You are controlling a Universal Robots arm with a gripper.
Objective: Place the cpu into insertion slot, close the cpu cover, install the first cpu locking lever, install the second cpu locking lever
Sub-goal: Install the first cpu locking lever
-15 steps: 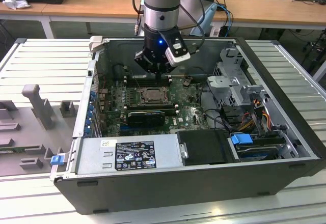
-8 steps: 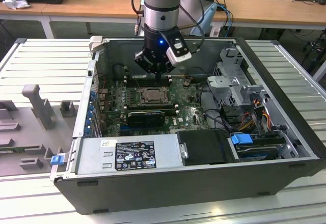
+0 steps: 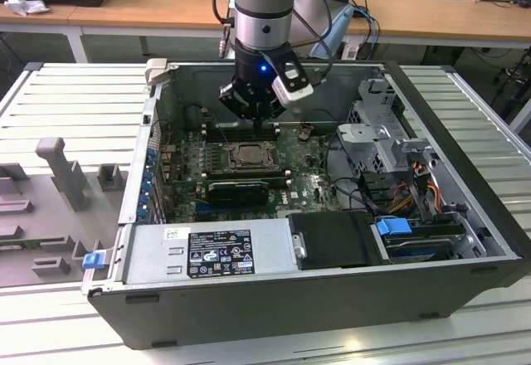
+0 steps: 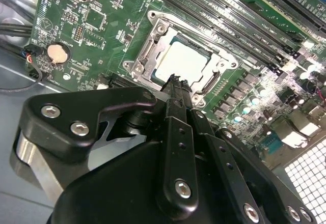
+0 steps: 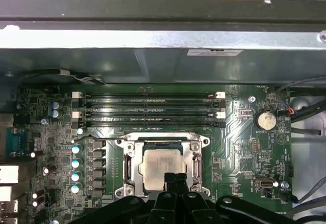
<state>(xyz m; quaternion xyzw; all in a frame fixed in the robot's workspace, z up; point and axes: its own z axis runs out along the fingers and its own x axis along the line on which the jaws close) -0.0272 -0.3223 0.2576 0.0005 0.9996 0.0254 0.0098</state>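
— Where is the cpu (image 5: 160, 165) seen?

— It is seated in the insertion slot (image 5: 124, 190), and the cpu cover (image 5: 163, 140) is laid flat over that slot, framing it.

— And how is the gripper (image 5: 175, 176) held?

— Its fingers are pressed together with nothing clamped between them. The tips are poised well above the slot, over the cpu. There is no contact.
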